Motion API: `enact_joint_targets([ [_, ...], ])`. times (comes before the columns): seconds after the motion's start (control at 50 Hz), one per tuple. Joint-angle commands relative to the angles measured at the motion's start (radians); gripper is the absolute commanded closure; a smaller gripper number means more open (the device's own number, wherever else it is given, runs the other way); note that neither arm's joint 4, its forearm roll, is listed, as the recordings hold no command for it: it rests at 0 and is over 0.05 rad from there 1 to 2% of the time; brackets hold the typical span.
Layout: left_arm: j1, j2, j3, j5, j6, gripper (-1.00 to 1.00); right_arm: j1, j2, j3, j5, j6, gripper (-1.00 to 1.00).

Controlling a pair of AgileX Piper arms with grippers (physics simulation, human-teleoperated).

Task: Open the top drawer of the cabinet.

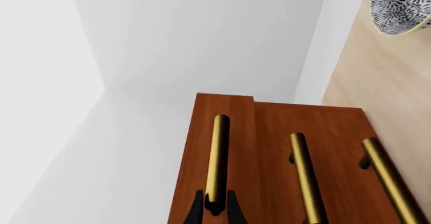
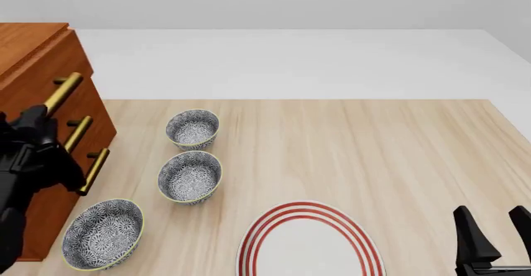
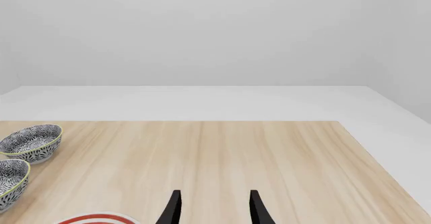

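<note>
Cabinet point(image 2: 33, 52): it stands at the 9 o'clock edge of the table point(image 2: 349, 145) in the front view, reddish-brown, with three brass bar handles.
Top drawer point(image 1: 202, 148): its front sits a little proud of the two drawers below, as your left wrist view shows by the step in the wood.
Top handle point(image 1: 218, 153): brass bar, it runs between your left fingers.
Left gripper point(image 1: 214, 210): your jaws are closed around the top handle, one dark finger on each side of the bar.
Right gripper point(image 3: 214, 209): your jaws are spread apart and hold nothing, low at 5 o'clock over the table.
Bowls point(image 2: 191, 175): three patterned ones in a row just beside the cabinet.
Plate point(image 2: 309, 242): red-ringed, at 6 o'clock.
</note>
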Motion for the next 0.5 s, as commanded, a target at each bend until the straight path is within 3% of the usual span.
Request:
enact_joint_targets([
  [0.02, -0.013, -0.031, 0.035, 0.024, 0.005, 1.0, 0.0, 0.0, 0.0, 0.0, 0.0, -1.0],
  [0.5, -0.047, -0.068, 0.042, 0.064, 0.004, 1.0, 0.0, 0.0, 0.0, 0.0, 0.0, -1.0],
])
